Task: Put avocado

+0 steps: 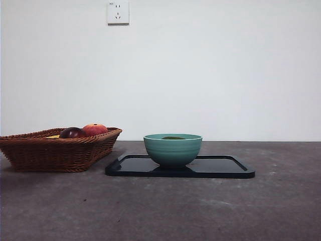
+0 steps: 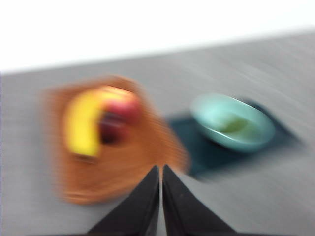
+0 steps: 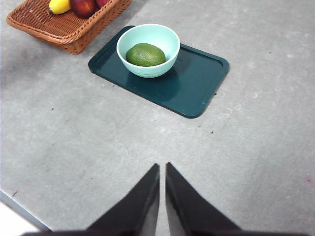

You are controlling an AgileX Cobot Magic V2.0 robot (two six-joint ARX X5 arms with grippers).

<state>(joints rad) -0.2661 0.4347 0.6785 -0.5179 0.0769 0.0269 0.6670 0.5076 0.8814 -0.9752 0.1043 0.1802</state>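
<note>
The dark green avocado [image 3: 145, 54] lies inside the teal bowl [image 3: 147, 49], which stands on the dark tray [image 3: 197, 83]. In the front view only the avocado's top [image 1: 173, 137] shows above the bowl's rim [image 1: 172, 149]. In the blurred left wrist view it is a green patch [image 2: 235, 126] in the bowl [image 2: 231, 123]. My left gripper [image 2: 161, 169] is shut and empty, high above the table near the basket. My right gripper [image 3: 162, 167] is shut and empty, raised well back from the tray. Neither arm shows in the front view.
A wicker basket [image 1: 60, 148] stands left of the tray [image 1: 220, 168], holding a red-orange apple [image 1: 94, 129], a dark maroon fruit [image 1: 72, 132] and a yellow fruit [image 2: 83, 123]. A wall socket [image 1: 118, 12] is on the back wall.
</note>
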